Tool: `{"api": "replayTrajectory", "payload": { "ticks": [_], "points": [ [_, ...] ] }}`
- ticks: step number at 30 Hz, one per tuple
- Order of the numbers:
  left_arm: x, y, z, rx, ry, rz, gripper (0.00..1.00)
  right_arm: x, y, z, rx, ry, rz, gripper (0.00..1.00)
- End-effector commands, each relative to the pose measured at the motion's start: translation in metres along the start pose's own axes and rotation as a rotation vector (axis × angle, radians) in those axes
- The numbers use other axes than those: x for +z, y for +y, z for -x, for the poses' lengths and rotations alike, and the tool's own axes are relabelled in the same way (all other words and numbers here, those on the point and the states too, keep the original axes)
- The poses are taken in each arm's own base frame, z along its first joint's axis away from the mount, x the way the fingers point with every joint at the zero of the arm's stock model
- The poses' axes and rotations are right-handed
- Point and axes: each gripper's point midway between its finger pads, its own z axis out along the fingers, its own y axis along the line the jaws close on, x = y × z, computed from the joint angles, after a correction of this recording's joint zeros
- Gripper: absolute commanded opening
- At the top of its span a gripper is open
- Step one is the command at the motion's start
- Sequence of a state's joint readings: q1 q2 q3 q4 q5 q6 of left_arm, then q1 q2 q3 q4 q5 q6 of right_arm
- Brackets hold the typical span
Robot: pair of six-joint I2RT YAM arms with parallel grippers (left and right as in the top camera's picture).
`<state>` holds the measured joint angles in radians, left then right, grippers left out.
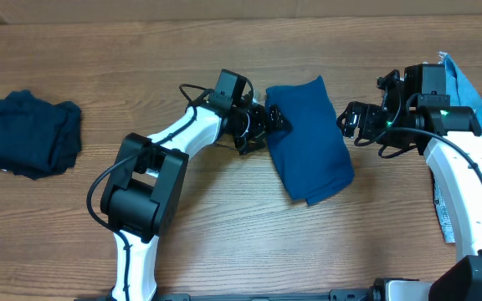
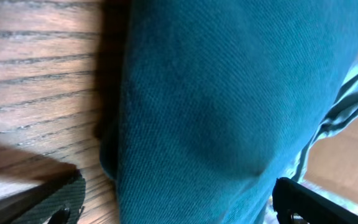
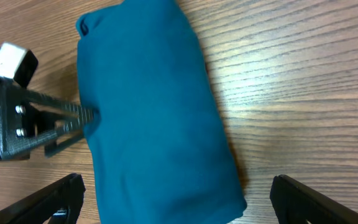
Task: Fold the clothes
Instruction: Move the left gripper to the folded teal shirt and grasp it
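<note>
At the centre of the table (image 1: pixel 224 50), you have the mid-blue garment (image 1: pixel 310 140) lying folded into a compact oblong, set at a slant across the wood grain. Its layers sit flat and its long edges run fairly straight, so this piece appears finished or close to it.

Your left gripper (image 1: pixel 273 124) is low at the garment's left long edge. Its fingers (image 2: pixel 316 200) stand wide apart, and the wrist view shows cloth filling the space ahead of and between them. The right wrist view shows one fingertip touching the fabric edge. No pinch is evident, so I judge it open and holding nothing.

Your right gripper (image 1: pixel 347 124) is just beside the opposite long edge, apart from the cloth. Its fingers (image 3: pixel 316 199) are spread fully with only bare table, the bundle and your left gripper ahead of them. It holds nothing.

With one gripper on each side, the stance suits squaring the bundle or lifting it away as a unit.

The dark navy garment (image 1: pixel 28 134) lies folded well apart at the far left, which reads as the place for finished items. The pale blue pieces (image 1: pixel 475 92) are heaped at the right edge, partly behind the right arm, unfolded and evidently awaiting their turn. The task is therefore only part done.
</note>
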<state>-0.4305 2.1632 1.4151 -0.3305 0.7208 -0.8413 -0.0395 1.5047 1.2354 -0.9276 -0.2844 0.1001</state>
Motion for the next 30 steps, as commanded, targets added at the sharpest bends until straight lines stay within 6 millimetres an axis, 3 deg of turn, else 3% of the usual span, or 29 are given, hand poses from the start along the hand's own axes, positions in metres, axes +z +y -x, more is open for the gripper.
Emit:
{"api": "replayTrajectory", "payload": {
  "ticks": [1,3,6,10,14,18,21,23,26,30],
  "points": [
    [0.029,0.043,-0.016,-0.123,-0.007,0.112,1.00,-0.005,0.003,0.006,-0.017,-0.023,0.008,1.00],
    [0.035,0.040,-0.025,-0.029,0.013,0.118,0.94,-0.005,0.003,0.006,-0.017,-0.023,0.009,1.00],
    [0.034,0.060,-0.042,0.051,0.065,0.215,0.91,-0.005,0.003,0.006,-0.016,-0.019,0.008,1.00],
    [0.036,0.057,-0.037,0.183,0.052,0.198,0.92,-0.005,0.003,0.007,-0.018,-0.026,0.009,1.00],
    [0.041,0.049,-0.027,0.229,0.015,0.168,0.86,-0.005,0.003,0.006,-0.017,-0.023,0.009,1.00],
    [0.067,0.044,-0.033,0.222,0.062,0.064,0.82,-0.005,0.003,0.006,-0.017,-0.022,0.009,1.00],
    [0.072,0.042,-0.033,0.220,0.071,0.031,0.59,-0.005,0.003,0.005,-0.015,-0.016,0.008,1.00],
    [0.071,0.042,-0.032,0.220,0.067,0.031,0.29,-0.005,0.003,0.005,-0.015,-0.015,0.008,1.00],
    [0.069,0.040,-0.029,0.261,0.061,0.024,0.05,-0.005,0.003,0.004,-0.014,-0.013,0.008,1.00],
    [0.042,0.027,-0.018,0.310,0.013,0.030,0.04,-0.005,0.002,0.002,-0.012,-0.005,0.006,1.00]
  ]
}}
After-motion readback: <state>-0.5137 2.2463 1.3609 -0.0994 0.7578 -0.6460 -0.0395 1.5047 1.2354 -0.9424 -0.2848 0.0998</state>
